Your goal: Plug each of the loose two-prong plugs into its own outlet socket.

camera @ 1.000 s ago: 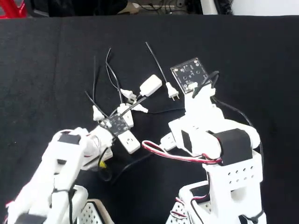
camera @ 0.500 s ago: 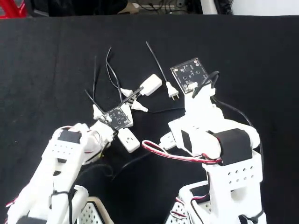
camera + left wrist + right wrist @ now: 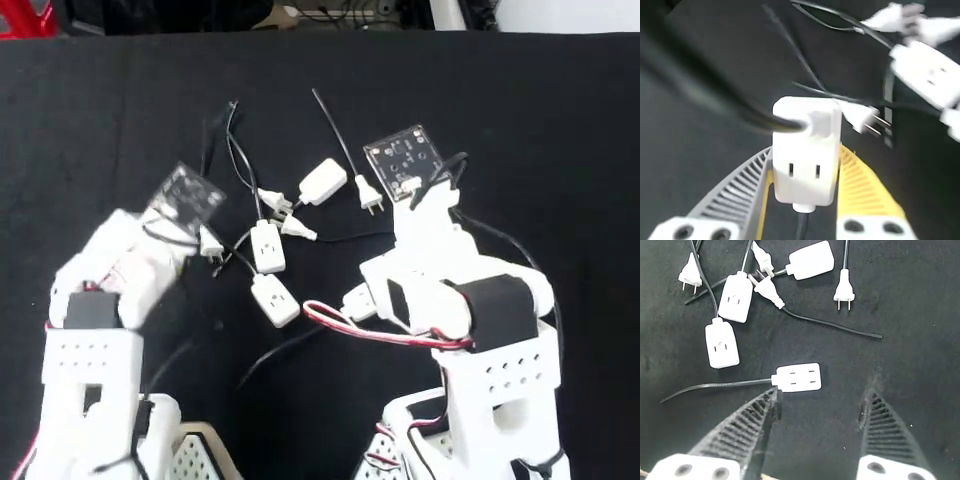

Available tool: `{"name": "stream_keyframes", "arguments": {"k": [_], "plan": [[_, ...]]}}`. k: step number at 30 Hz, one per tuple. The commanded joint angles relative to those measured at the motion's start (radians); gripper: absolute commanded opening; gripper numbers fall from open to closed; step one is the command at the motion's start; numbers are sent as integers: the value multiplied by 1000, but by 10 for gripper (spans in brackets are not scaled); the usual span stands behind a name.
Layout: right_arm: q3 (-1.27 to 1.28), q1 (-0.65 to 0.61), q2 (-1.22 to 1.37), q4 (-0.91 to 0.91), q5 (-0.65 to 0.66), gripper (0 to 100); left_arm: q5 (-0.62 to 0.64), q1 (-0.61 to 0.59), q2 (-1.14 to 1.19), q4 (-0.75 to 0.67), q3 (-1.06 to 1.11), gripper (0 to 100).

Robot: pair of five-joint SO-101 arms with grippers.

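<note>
- The left gripper (image 3: 805, 155) has its fingers closed on the sides of a white socket (image 3: 805, 165). Its long axis runs along the fingers, with the slots facing the wrist camera.
- The right gripper (image 3: 820, 395) has its fingers spread wide above a flat socket (image 3: 796, 377) lying crosswise on the table (image 3: 920, 340).
- A lone plug (image 3: 368, 195) points its prongs toward the robot.

left arm (image 3: 95, 350): white printed shell, black servo, plate with small holes, dark square circuit board (image 3: 187, 195) | right arm (image 3: 450, 260): same white shell, black servo, looped red-and-white cable (image 3: 370, 337), black cable (image 3: 500, 238) | left gripper (image 3: 805, 150): one grey ribbed finger, one yellow | right gripper (image 3: 822, 392): two dark ribbed fingers, white bases with round holes
</note>
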Motion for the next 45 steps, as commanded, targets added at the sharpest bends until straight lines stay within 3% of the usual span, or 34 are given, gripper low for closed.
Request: {"name": "stream_keyframes", "arguments": {"k": [1,6,9,16,19,21,24,27,33,37,41,45], "plan": [[-2,11,-8,-15,6,254,44,-58,302,-164,-185,29],[2,12,-8,-15,6,254,153,-97,825,-186,-582,29],[41,14,-8,-58,6,254,198,-94,1080,-112,-826,30],[182,15,-2,-207,18,254,239,-96,1475,94,-1276,34],[240,17,-5,-212,146,254,275,-94,1579,186,-1412,34],[283,41,-5,-213,235,254,295,-90,1622,256,-1491,50],[303,155,-7,-212,267,254,321,-90,1651,354,-1581,144],[274,304,-8,-212,295,254,261,-84,1651,473,-1655,252],[199,532,-5,-173,387,254,209,-30,1649,836,-1956,343],[179,700,-7,-153,387,254,206,70,1628,847,-1980,343],[196,844,-7,-166,396,254,110,265,1570,847,-1857,343],[246,951,-8,-233,396,254,95,446,1508,847,-1745,343]]}}
